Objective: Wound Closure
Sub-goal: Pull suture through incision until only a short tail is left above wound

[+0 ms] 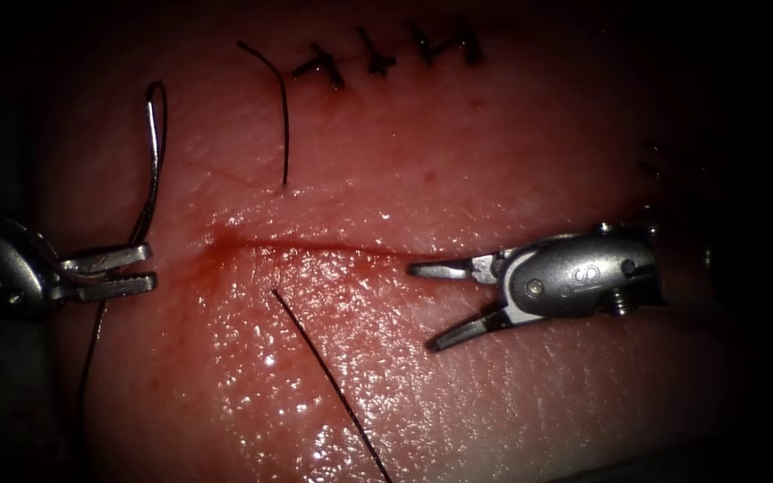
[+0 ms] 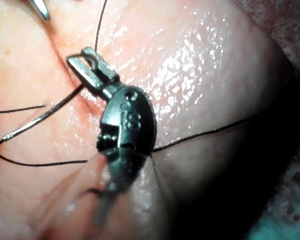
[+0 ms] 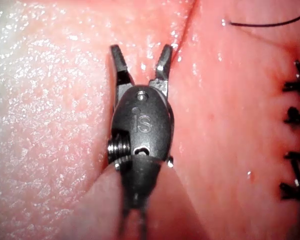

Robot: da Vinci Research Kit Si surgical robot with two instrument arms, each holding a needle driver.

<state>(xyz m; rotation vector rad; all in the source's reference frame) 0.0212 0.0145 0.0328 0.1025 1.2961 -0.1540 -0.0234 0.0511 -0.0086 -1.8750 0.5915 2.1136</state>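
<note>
In the endoscope view, your left tool (image 1: pixel 136 271) comes in from the left edge and lies almost level, with its 2 jaws closed on the needle (image 1: pixel 150 161) near its lower end. The needle curves upward from the jaws, free of the tissue (image 1: pixel 458 402), and its arc ends above, well left of the cut (image 1: pixel 315 248). The thread (image 1: pixel 91 349) hangs down from the jaws. Another piece of thread (image 1: pixel 333 385) runs over the tissue below the cut, and a short thread end (image 1: pixel 284 125) stands above the cut, near 4 dark stitches (image 1: pixel 386 55). Your right tool (image 1: pixel 440 304) enters from the right, points left, and its jaws are spread wide and hold nothing; the upper jaw lies just at the cut. In the left wrist view, your left tool (image 2: pixel 87 62) is bent to the upper left, off the line of the shaft, its jaws pressed on the needle (image 2: pixel 40 120), and the thread (image 2: pixel 210 132) crosses behind the wrist. In the right wrist view, your right tool (image 3: pixel 140 62) is straight with the shaft, the jaws parted in a V above the wet tissue (image 3: pixel 50 100), beside the cut (image 3: pixel 187 25), and the stitches (image 3: pixel 295 140) are at one side.
</note>
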